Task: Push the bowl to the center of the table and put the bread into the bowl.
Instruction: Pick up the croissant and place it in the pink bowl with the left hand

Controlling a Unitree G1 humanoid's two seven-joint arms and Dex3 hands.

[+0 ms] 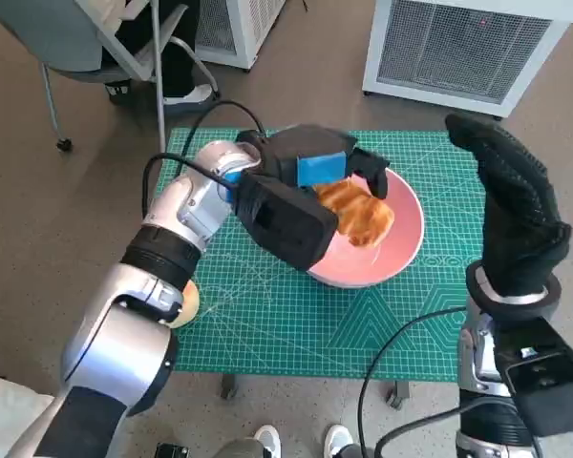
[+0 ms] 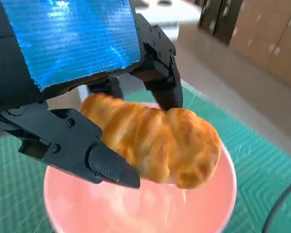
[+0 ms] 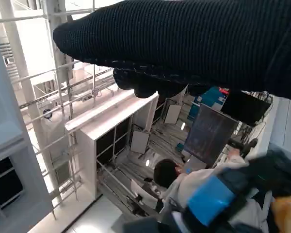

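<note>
Head view: I am holding the bread (image 1: 356, 212) in my left hand (image 1: 310, 172), fingers clamped, just above the pink bowl (image 1: 401, 250); right hand (image 1: 516, 215) is hovering beside it, spread and holding nothing. Releasing crooked is risking bread tumbling over the rim.

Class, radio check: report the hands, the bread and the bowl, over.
Left hand grips bread over pink bowl. Right hand raised beside the bowl, fingers apart, holding nothing. Nothing between bread and bowl.
</note>
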